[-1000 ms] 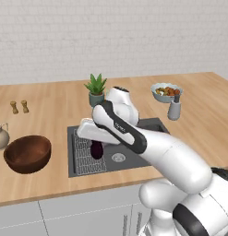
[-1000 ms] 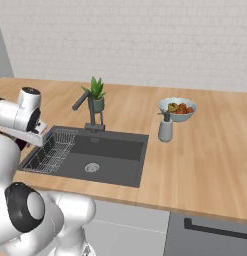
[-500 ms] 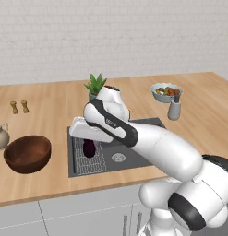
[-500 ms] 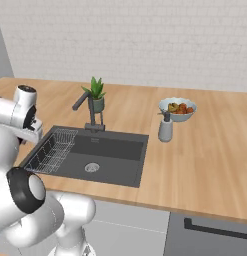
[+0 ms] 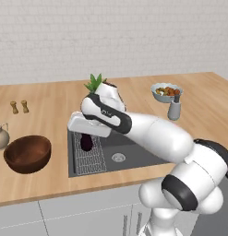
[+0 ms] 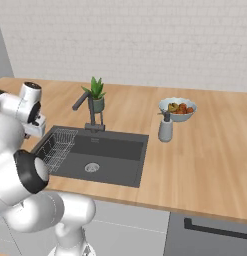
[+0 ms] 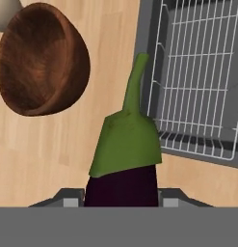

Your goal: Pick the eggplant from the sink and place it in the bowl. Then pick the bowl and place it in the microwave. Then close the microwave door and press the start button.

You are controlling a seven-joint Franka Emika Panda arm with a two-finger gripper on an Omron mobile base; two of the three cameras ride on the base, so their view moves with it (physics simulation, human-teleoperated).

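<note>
My gripper is shut on the eggplant, a dark purple vegetable that hangs below the hand over the left end of the sink. In the hand view the eggplant sits between the two fingertips, its green cap and stem pointing away, over the counter strip beside the sink's rim. The wooden bowl stands upright on the counter left of the sink, apart from the gripper; the hand view has the bowl at upper left. The microwave is out of view.
A wire rack lies in the sink's left part. Behind the sink stand the dark faucet and a potted plant. A soap dispenser and a grey bowl of food are to the right. Two small shakers and a jug stand at far left.
The arm has carried the eggplant leftward, from over the rack to the sink's left edge, nearer the wooden bowl. The grip has stayed the same.
</note>
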